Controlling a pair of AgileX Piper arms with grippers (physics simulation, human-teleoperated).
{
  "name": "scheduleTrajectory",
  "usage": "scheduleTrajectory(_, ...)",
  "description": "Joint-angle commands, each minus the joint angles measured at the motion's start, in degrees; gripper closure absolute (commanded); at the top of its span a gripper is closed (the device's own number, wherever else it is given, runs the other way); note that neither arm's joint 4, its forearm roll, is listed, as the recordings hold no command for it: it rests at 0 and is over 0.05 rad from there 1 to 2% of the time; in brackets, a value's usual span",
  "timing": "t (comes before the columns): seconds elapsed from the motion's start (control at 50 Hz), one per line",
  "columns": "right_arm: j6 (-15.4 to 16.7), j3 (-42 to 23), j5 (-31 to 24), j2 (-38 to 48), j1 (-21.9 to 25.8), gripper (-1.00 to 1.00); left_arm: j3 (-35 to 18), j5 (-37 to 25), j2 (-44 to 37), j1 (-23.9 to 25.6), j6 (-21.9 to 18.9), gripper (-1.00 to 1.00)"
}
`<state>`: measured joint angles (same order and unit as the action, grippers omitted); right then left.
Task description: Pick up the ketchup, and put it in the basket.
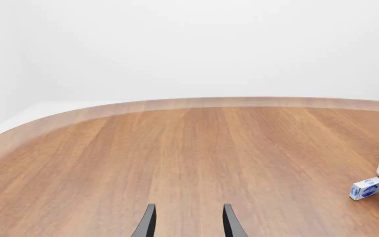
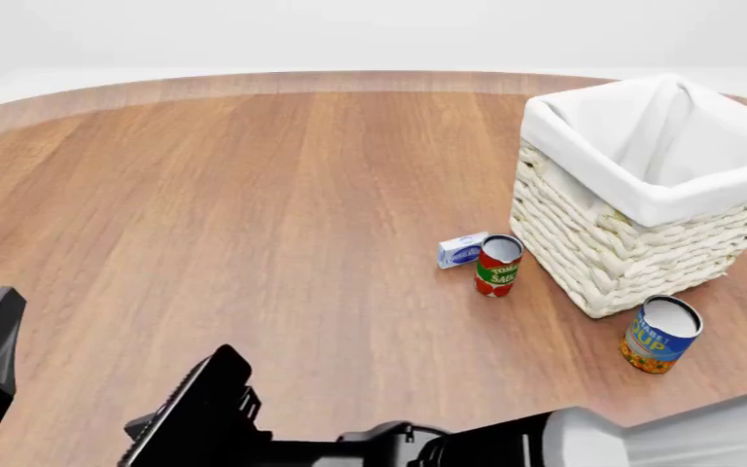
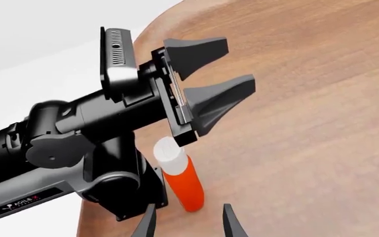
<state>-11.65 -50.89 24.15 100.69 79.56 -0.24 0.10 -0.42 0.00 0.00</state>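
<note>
Wood table (image 2: pixel 218 195); ketchup (image 3: pixel 179 180) only in R wrist view; both jaws apart.

The left arm (image 3: pixel 71 138) is mostly glossy black, built from rounded cylindrical joints. A light grey link (image 3: pixel 25 195) below it bears small white "AGILEX" lettering. A flat black block with a ribbed grey face and one small hole (image 3: pixel 116 52) sits by its wrist. Its left gripper (image 3: pixel 232 66) has two matte dark grey wedge-shaped fingers, broad at the base and tapering, on a thin silver rail. The right arm (image 2: pixel 543 443) shows a white-grey shell beside black parts. The right gripper (image 3: pixel 186 222) ends in slim black tips.
</note>
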Motion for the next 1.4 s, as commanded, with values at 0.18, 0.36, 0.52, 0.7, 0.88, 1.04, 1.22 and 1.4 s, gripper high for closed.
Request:
scheduleTrajectory(0.18, -1.7, -1.8, -0.7, 1.1, 1.2, -1.00, 0.0, 0.0, 0.0, 0.0, 0.0, -1.00)
scheduleTrajectory(0.36, -2.4, -2.1, -0.6, 1.5, 1.5, -1.00, 0.0, 0.0, 0.0, 0.0, 0.0, -1.00)
scheduleTrajectory(0.52, -2.6, -2.5, -0.6, 2.1, 2.1, -1.00, 0.0, 0.0, 0.0, 0.0, 0.0, -1.00)
scheduleTrajectory(0.7, -2.7, -3.0, -0.9, 2.4, 2.5, -1.00, 0.0, 0.0, 0.0, 0.0, 0.0, -1.00)
scheduleTrajectory(0.88, -2.7, -3.4, -1.3, 2.5, 3.3, -1.00, 0.0, 0.0, 0.0, 0.0, 0.0, -1.00)
scheduleTrajectory(1.04, -2.4, -4.2, -1.8, 2.7, 2.4, -1.00, 0.0, 0.0, 0.0, 0.0, 0.0, -1.00)
scheduleTrajectory(1.22, -2.7, -5.2, -2.3, 3.6, 2.9, -1.00, 0.0, 0.0, 0.0, 0.0, 0.0, -1.00)
scheduleTrajectory(1.4, -2.9, -6.1, -2.9, 4.3, 3.4, -1.00, 0.0, 0.0, 0.0, 0.0, 0.0, -1.00)
